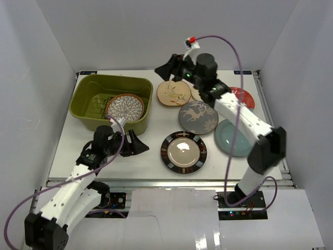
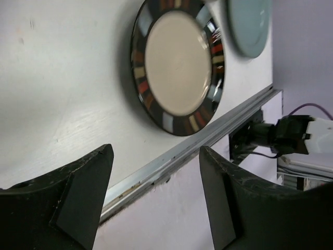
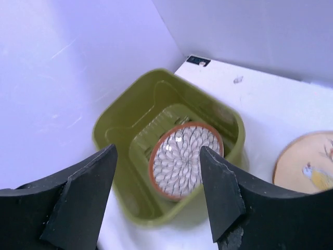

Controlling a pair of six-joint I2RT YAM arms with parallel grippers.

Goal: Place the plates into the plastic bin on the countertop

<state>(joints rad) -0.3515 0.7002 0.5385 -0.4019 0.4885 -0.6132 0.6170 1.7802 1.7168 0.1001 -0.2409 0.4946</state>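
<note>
Note left gripper: fingers apart, empty, low over countertop. Find dark-rimmed plate flat just to its right, ahead of the fingertips. Judge left arm nearer. Log right gripper likewise spread, empty, by cream bird plate. Count one floral plate leaning in plastic bin.

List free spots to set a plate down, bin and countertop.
Bin: slotted floor left of the tilted floral plate is bare. Countertop: open strip between bin, near edge and dark-rimmed plate, though the left claw hangs over it. Crowded: right side, bird plate, deer plate, pale blue plate close together.
</note>
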